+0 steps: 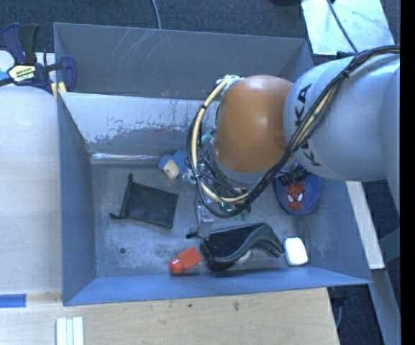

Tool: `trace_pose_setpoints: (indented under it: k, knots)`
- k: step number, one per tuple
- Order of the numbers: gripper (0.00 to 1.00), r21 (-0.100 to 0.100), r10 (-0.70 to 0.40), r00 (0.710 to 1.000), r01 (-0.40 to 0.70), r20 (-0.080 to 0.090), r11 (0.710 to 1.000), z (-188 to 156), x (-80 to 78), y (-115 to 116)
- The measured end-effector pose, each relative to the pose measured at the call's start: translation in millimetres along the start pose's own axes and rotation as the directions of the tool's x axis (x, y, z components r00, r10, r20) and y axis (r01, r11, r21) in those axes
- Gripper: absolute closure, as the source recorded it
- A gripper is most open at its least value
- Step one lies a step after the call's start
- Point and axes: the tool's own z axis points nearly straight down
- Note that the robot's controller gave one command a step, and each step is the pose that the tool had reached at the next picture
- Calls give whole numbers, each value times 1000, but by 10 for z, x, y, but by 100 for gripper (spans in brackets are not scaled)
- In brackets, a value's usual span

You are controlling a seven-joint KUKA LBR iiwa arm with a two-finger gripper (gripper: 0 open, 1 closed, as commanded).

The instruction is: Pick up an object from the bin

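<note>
The gripper (pixel 204 226) hung low in the bin (pixel 76 207), just over the left end of a black curved thing (pixel 240 244) by the near wall; its opening and hold could not be told. An orange-red block (pixel 185 260) lay just left of that black thing, a white block (pixel 295 251) just right, and a flat black pouch (pixel 150 204) farther left.

I'm looking down on the bin (pixel 74 214) through my one camera, set above and slightly off to one side, fairly near, the arm (pixel 351 113) reaching in from the right.
</note>
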Motion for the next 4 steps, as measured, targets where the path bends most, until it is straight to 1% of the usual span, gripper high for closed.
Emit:
trace_pose_setpoints:
  k: [1, 2, 3, 4]
  knots:
    - [0, -1, -278, 961, 278, 2, 961, 798, 241, 655]
    - [100, 0, -274, 962, 274, 8, 962, 771, 215, 641]
    - [100, 0, -245, 970, 245, 13, 970, 795, 390, 606]
    - [100, 2, -258, 966, 258, 18, 966, -667, 180, 388]
